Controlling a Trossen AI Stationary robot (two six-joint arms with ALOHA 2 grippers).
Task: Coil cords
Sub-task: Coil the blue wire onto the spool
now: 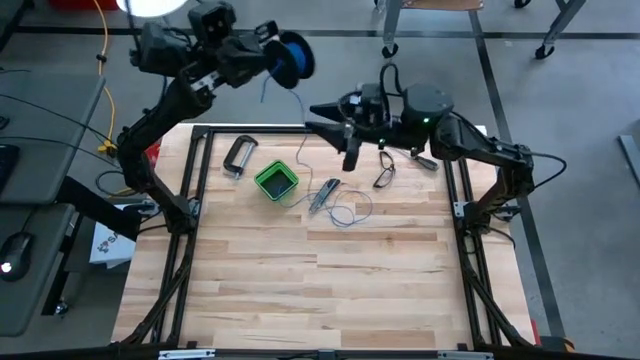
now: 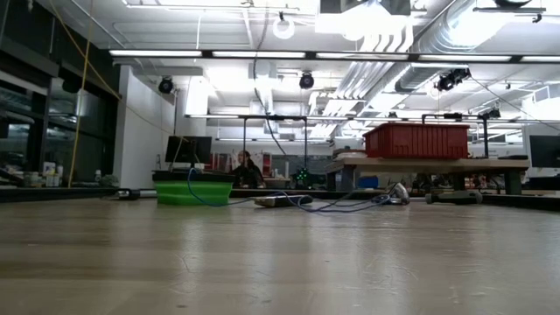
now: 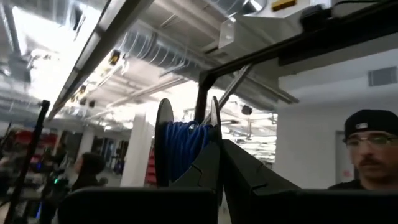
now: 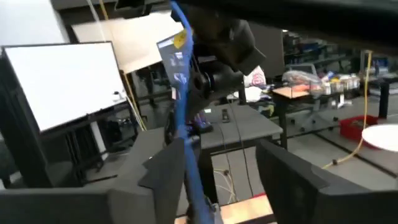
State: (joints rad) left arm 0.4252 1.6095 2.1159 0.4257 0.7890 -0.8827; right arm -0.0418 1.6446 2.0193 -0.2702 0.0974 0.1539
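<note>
The cord is a thin blue wire. Part of it is wound on a dark spool, which my left gripper holds shut high above the table's far left edge. From the spool the wire hangs down to loose loops lying on the table. My right gripper stands open above the far edge and points toward the spool. In the right wrist view the wire runs between its fingers, close along one finger. My left gripper pinches one flange of the spool at its rim between its two fingers. The spool is lifted clear, its flanges on edge and the blue winding beside the fingers. My right gripper: I cannot tell whether the finger touches the wire.
On the table's far half lie a green box, a metal clamp, pliers and a pair of glasses. A yellow cable hangs left of the table. A person shows beyond the spool in the left wrist view.
</note>
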